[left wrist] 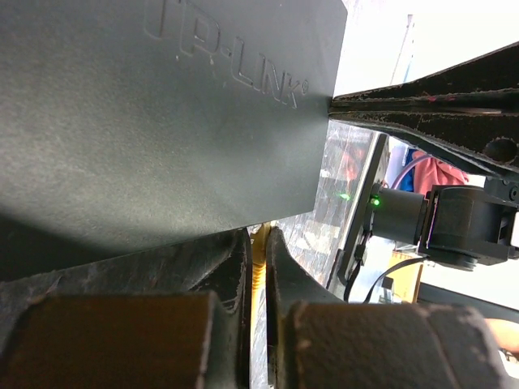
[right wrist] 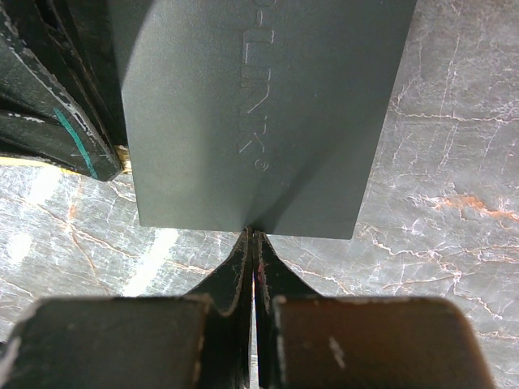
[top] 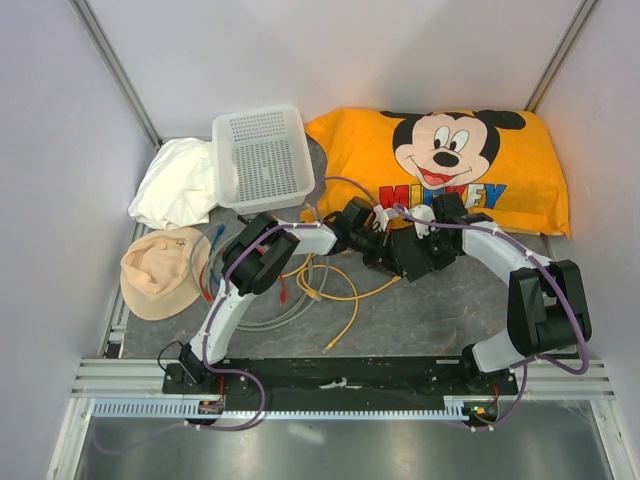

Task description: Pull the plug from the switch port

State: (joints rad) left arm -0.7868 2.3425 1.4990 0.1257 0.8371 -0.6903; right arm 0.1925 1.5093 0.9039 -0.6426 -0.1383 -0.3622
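Note:
The black TP-LINK switch (right wrist: 259, 113) is tilted over the marbled mat (right wrist: 438, 243), lettered top face up, and also fills the left wrist view (left wrist: 162, 113). My left gripper (left wrist: 259, 243) is shut on a yellow plug (left wrist: 260, 267), right at the box's edge. The switch port is hidden behind that edge and my fingers. My right gripper (right wrist: 255, 235) is shut with its tips pressed against the box's adjacent edge and nothing clearly between them. From above, both grippers meet at mid-table, and a yellow cable (top: 345, 297) loops toward the front.
A white perforated basket (top: 262, 158) stands at the back, with an orange Mickey pillow (top: 450, 165) to its right. White cloth (top: 180, 183) and a beige hat (top: 162, 270) lie at the left. Red, blue and grey cables (top: 215, 262) are beside my left arm.

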